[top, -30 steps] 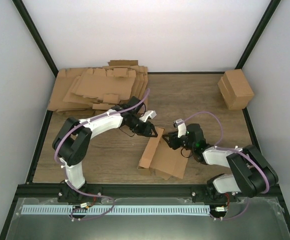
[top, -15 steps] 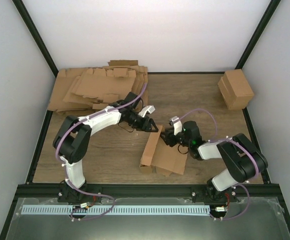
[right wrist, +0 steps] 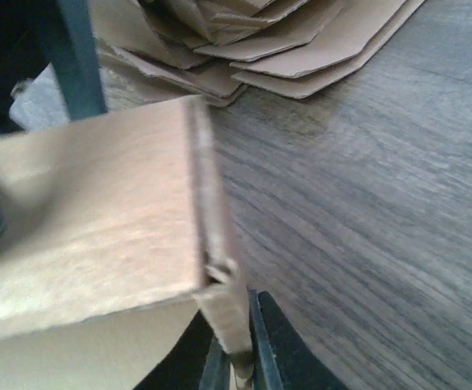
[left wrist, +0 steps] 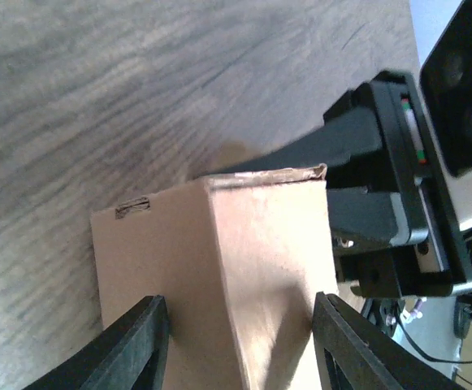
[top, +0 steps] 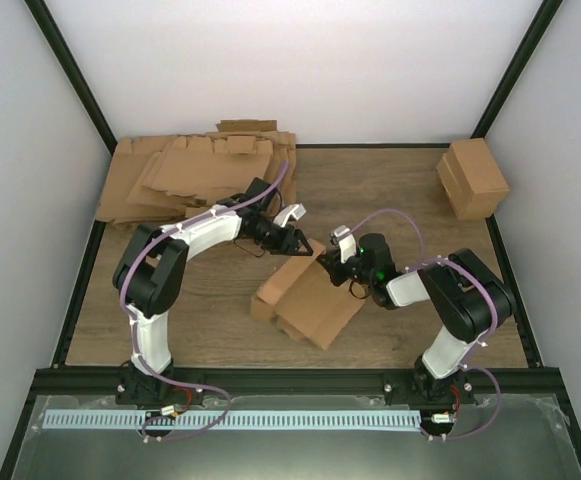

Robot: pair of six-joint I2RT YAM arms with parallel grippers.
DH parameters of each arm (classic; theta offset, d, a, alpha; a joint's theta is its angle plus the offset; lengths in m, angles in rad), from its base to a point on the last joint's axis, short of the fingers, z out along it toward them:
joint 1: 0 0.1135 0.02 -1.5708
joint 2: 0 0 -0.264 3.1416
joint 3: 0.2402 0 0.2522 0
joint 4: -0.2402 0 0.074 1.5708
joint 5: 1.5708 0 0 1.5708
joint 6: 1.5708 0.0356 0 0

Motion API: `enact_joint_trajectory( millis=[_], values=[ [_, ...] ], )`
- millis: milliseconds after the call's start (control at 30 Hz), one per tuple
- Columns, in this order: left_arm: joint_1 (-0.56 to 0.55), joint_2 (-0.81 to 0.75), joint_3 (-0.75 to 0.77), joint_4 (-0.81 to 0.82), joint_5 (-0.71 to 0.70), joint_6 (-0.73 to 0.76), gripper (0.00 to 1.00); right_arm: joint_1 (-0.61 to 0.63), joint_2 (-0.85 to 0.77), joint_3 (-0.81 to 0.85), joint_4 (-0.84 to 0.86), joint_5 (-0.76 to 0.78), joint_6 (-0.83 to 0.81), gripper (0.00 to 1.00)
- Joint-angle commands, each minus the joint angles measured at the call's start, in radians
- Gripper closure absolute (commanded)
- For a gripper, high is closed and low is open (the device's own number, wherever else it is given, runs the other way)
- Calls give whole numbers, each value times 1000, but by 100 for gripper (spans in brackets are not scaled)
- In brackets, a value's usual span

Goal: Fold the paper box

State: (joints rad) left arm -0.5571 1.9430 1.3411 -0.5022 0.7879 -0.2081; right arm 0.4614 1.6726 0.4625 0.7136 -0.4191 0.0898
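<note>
Right gripper (right wrist: 234, 357) is what I check first. On its wrist view the two dark fingers are pressed together on a thin edge of the box (right wrist: 97, 203), nipping a narrow strip of cardboard that stands upright between them. Above the pinch I see a flat brown panel, matte and slightly fibrous, with a sharp crease and a ragged little notch at the corner.

On the left wrist view the left gripper (left wrist: 240, 305) has its fingers (left wrist: 134, 345) spread, with a folded ridge of the box between them. I cannot tell whether they press the cardboard or only straddle it. The box's top edge looks torn and fuzzy here, and a small slot is cut near the left corner.

From the top view the box (top: 305, 300) lies near the middle of the table (top: 220, 330), between the two arms. It is a half-folded die-cut sheet. One panel is raised as a slanting wall and the rest lies lower, toward the near right. Its long axis runs diagonally from near-left to far-right, and the far-right end sits where both grippers meet.

The table is grey-brown wood with a clear grain. A loose pile (top: 195, 175) of flat sheets with tabbed edges sits at the far left. A blocky carton (top: 473, 178) stands at the far right, well apart from the box.
</note>
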Motion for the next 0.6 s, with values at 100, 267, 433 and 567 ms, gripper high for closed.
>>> enact_joint_trajectory(
  millis=[100, 267, 433, 567],
  values=[
    [11, -11, 20, 14, 35, 24, 39, 26, -37, -3, 48, 145, 34, 99],
    [16, -17, 6, 26, 30, 19, 34, 57, -73, -16, 27, 241, 40, 99],
    [16, -35, 4, 29, 5, 13, 31, 66, -66, 0, 18, 255, 59, 88],
    [21, -85, -2, 35, -32, 8, 24, 67, -49, 8, 34, 243, 71, 80]
  ],
)
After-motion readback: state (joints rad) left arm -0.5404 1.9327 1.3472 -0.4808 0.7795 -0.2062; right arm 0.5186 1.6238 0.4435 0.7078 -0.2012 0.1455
